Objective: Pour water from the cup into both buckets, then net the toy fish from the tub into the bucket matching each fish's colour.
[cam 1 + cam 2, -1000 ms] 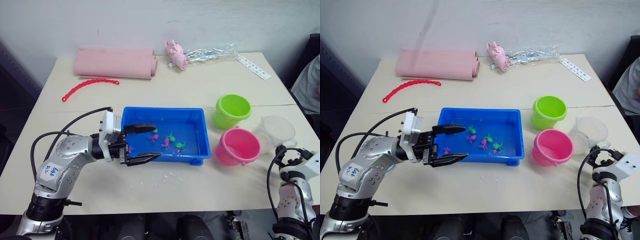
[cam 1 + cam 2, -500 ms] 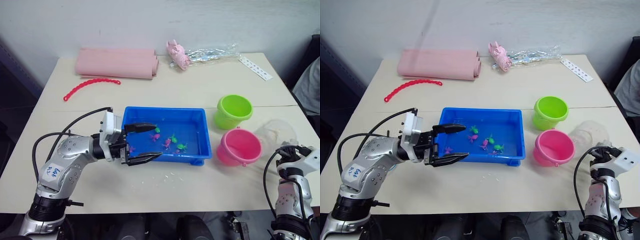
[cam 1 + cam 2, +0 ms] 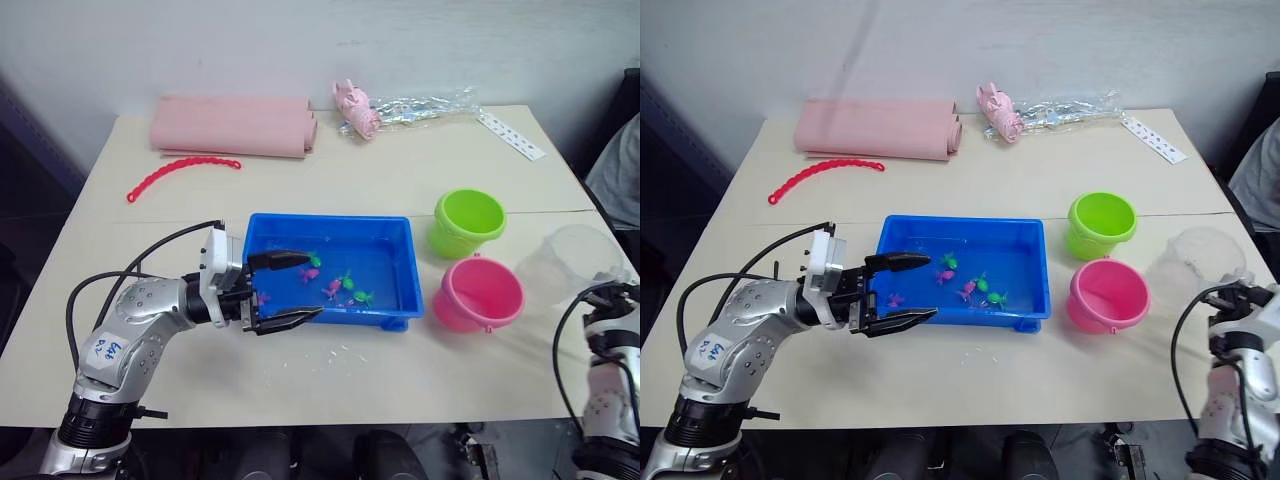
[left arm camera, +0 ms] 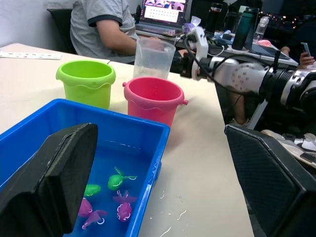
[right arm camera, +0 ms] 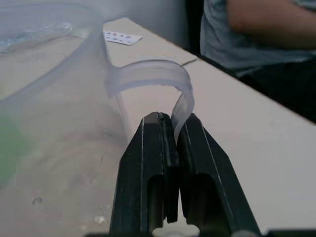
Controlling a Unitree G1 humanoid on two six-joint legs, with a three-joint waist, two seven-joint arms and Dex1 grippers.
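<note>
At the near right edge of the table (image 3: 330, 385), the right gripper (image 5: 170, 136) is clenched on the thin handle of the cup (image 3: 1196, 262), and the cup is held up just beside the pink bucket (image 3: 479, 292). I cannot tell from these pictures if there is water in the cup or in either bucket, so I judge the pouring step is in hand and not finished.

Toward the near left, the left gripper (image 3: 282, 290) has its fingers spread wide and holds nothing; it hovers at the left end of the tub (image 3: 398, 238). The tub stands in the middle of the table and contains water with the toy fish (image 3: 334, 285), green ones and pink ones, all inside it. So no fish is sorted yet.

The green bucket (image 3: 467, 221) stands just behind the pink one, right of the tub.

Along the far edge lie a rolled pink cloth (image 3: 230, 125), a red chain (image 3: 180, 174), a pale pink toy (image 3: 355, 107) and a crinkled wrapper (image 3: 425, 104). I cannot make out the net, which the fishing step will need.
</note>
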